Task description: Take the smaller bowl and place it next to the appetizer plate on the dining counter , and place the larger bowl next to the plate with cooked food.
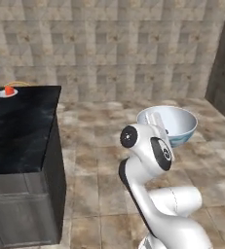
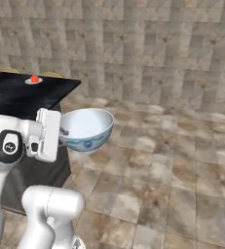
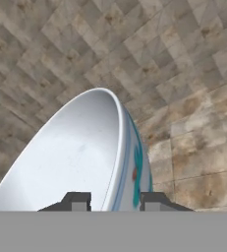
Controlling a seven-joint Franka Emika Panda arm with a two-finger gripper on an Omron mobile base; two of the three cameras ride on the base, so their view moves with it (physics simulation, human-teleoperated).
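Pinched by its rim, the larger bowl [image 3: 80,157] hung in the gripper [image 3: 115,201] above bare floor. With the dining counter [image 1: 21,126] well off to its side, that thin hold could have slipped in transit.

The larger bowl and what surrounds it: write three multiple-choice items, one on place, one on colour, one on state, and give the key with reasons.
1. Where is the larger bowl?
A. Lying on the floor
B. Held up above the tiled floor, beside the dining counter
C. Standing on the counter

2. What colour is the food on the appetizer plate?
A. Green
B. Yellow
C. Red

3. What state is the gripper in?
A. Shut on the bowl's rim
B. Wide open and empty
C. Shut on a plate

Key:
1 B: both base views show it in the air past the counter's end.
2 C: a red piece sits on the small white plate.
3 A: in the hand view, one fingertip stands inside the rim and one outside.
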